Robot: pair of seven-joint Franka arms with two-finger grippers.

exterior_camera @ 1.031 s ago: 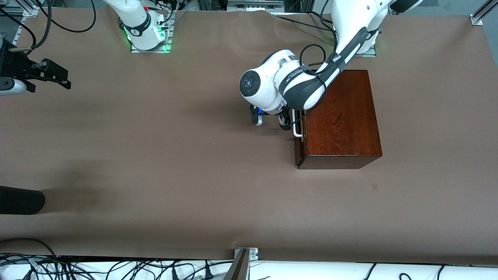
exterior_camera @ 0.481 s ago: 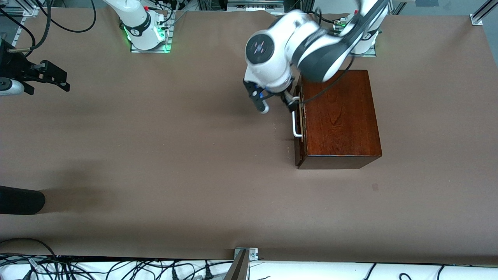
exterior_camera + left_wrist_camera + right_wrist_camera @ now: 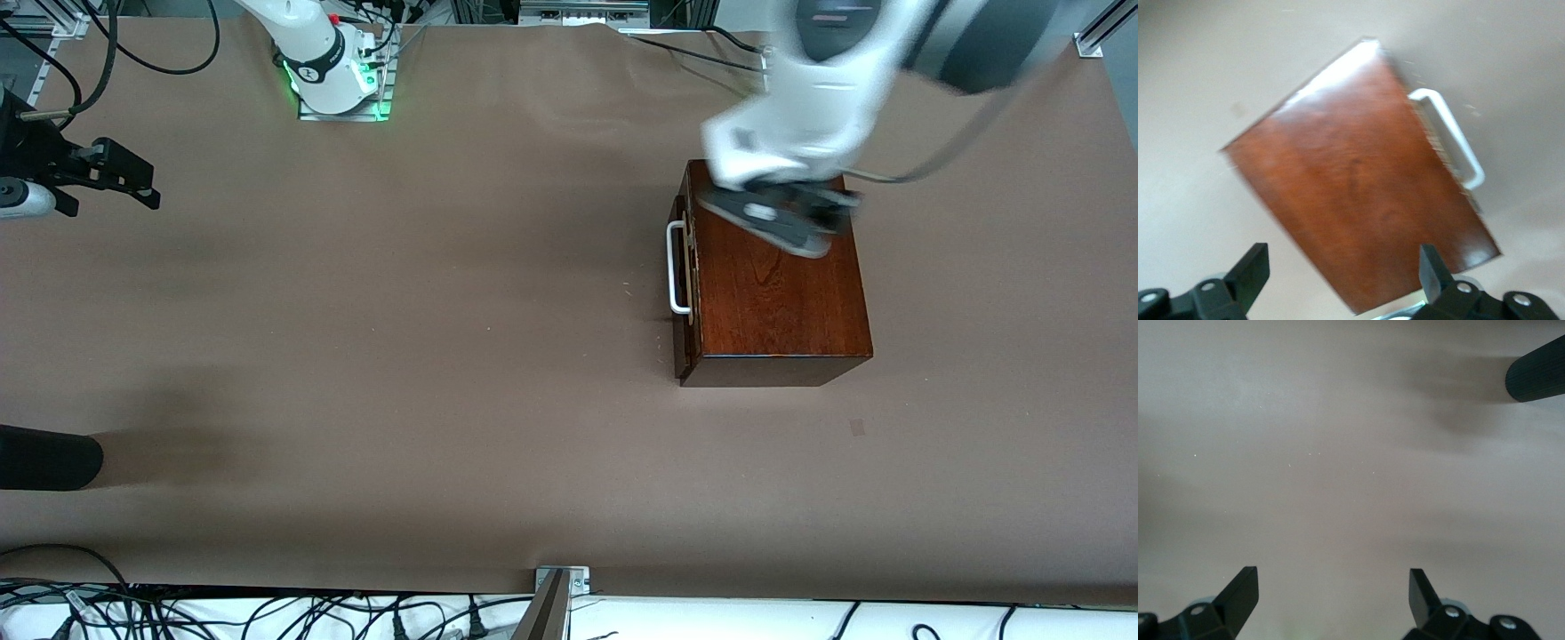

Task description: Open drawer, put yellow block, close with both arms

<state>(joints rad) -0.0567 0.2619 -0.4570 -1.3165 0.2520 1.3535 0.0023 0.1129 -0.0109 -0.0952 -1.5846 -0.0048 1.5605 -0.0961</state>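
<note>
Reddish-brown and glossy, the box (image 3: 778,276) sits on the counter (image 3: 400,356) toward the left arm's end, and it is our landmark. Its drawer (image 3: 683,293) is pushed in flush, the white handle (image 3: 677,268) on the side facing the right arm's end. Our left hand (image 3: 1341,283) hangs blurred over the box top, fingers (image 3: 1251,267) spread wide, holding nothing. Our right hand (image 3: 124,178) waits well apart from the box, over bare counter, fingers (image 3: 1241,587) wide and empty. We see no block.
</note>
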